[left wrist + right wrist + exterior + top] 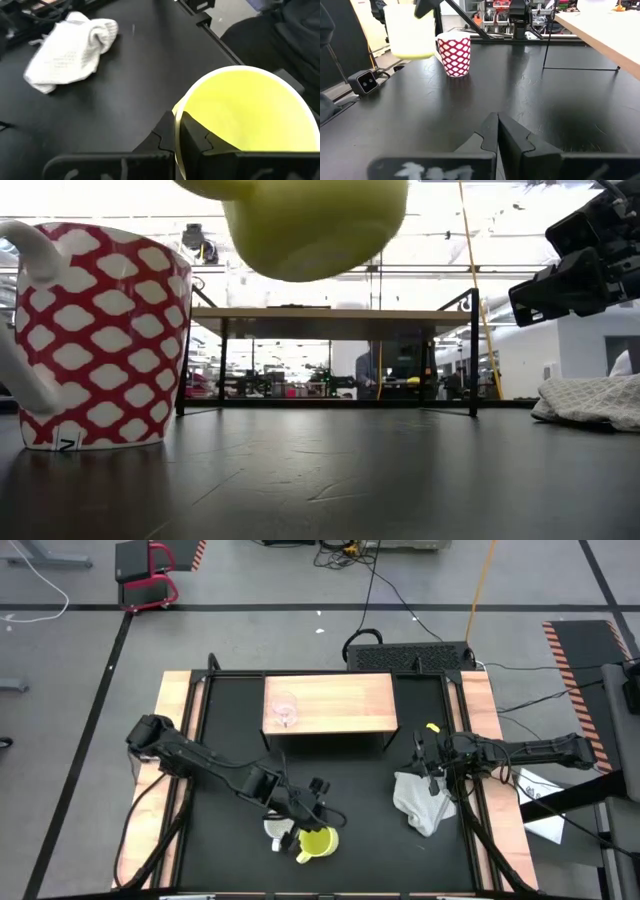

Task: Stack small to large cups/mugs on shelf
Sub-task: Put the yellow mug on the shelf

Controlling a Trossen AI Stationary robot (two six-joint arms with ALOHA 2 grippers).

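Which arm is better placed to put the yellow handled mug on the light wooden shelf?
The left. Its gripper is shut on the yellow handled mug's rim, holding it above the table. The right gripper is shut and empty, beside the white cloth.

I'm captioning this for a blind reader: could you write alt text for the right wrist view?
A yellow mug hangs in the air, held by the left gripper, beside a red-and-white patterned mug standing on the black tabletop. The right gripper is shut and empty.
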